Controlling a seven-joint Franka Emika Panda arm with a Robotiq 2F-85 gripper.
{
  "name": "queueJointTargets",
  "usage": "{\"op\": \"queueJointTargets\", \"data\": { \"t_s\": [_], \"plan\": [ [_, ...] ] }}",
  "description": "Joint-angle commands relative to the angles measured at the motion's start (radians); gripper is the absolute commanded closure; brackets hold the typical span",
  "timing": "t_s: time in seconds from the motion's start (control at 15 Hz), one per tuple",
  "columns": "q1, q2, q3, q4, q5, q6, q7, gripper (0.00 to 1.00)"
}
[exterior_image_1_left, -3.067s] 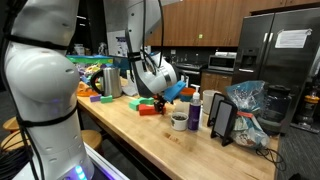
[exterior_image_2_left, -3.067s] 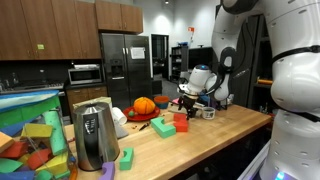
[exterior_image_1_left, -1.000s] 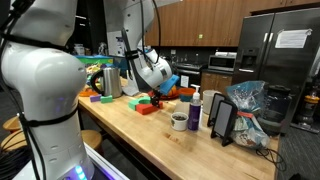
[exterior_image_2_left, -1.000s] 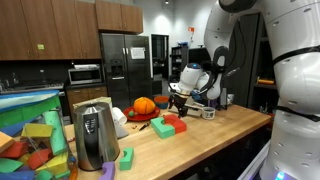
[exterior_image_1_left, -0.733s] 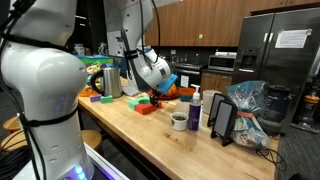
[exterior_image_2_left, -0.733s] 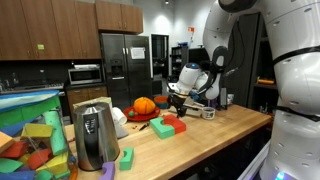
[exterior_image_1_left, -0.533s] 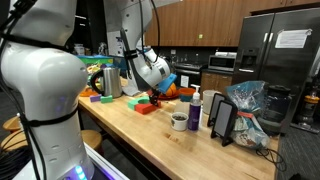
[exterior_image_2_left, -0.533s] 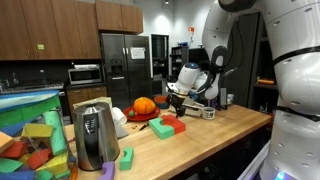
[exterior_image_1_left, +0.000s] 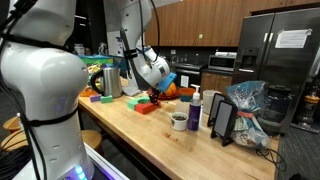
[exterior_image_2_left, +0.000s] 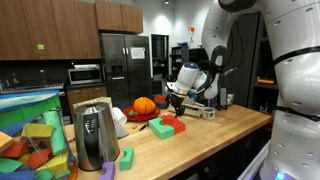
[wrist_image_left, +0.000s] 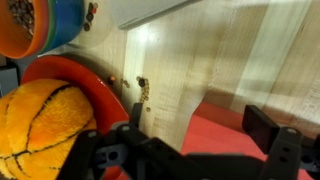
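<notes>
In the wrist view my gripper (wrist_image_left: 200, 118) is open, its dark fingers (wrist_image_left: 264, 130) spread to either side of a red block (wrist_image_left: 215, 135) lying on the wooden counter. Nothing is held. To the left an orange plush pumpkin (wrist_image_left: 40, 130) rests on a red plate (wrist_image_left: 95, 80), with a blue bowl (wrist_image_left: 55, 25) beyond. In both exterior views the gripper (exterior_image_1_left: 152, 98) (exterior_image_2_left: 176, 100) hangs just above the red block (exterior_image_1_left: 147, 108) (exterior_image_2_left: 164, 127), beside the orange pumpkin (exterior_image_2_left: 144, 105).
A steel kettle (exterior_image_2_left: 95, 135) (exterior_image_1_left: 112, 82) and a bin of coloured blocks (exterior_image_2_left: 30, 130) stand at one end. A green block (exterior_image_2_left: 126, 157) lies near the counter edge. A purple bottle (exterior_image_1_left: 195, 108), a small cup (exterior_image_1_left: 179, 121), a black stand (exterior_image_1_left: 222, 118) and a bag (exterior_image_1_left: 248, 105) crowd the other end.
Over three seconds the gripper travelled along the counter toward the red block and the pumpkin. In the last second it has barely moved and stays open.
</notes>
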Motion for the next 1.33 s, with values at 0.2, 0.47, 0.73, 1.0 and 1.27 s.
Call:
{"op": "queueJointTargets", "data": {
  "t_s": [0.2,0.47,0.73,1.0,1.27],
  "plan": [
    [0.052,-0.054,-0.054,-0.024,-0.009,-0.018,0.01,0.0],
    [0.107,-0.124,-0.101,-0.058,-0.019,-0.039,0.016,0.0],
    [0.135,-0.216,-0.111,-0.15,-0.04,-0.104,0.043,0.0],
    [0.142,-0.315,-0.103,-0.248,-0.117,-0.188,0.1,0.0],
    [0.13,-0.44,-0.086,-0.341,-0.238,-0.246,0.201,0.0]
  ]
}}
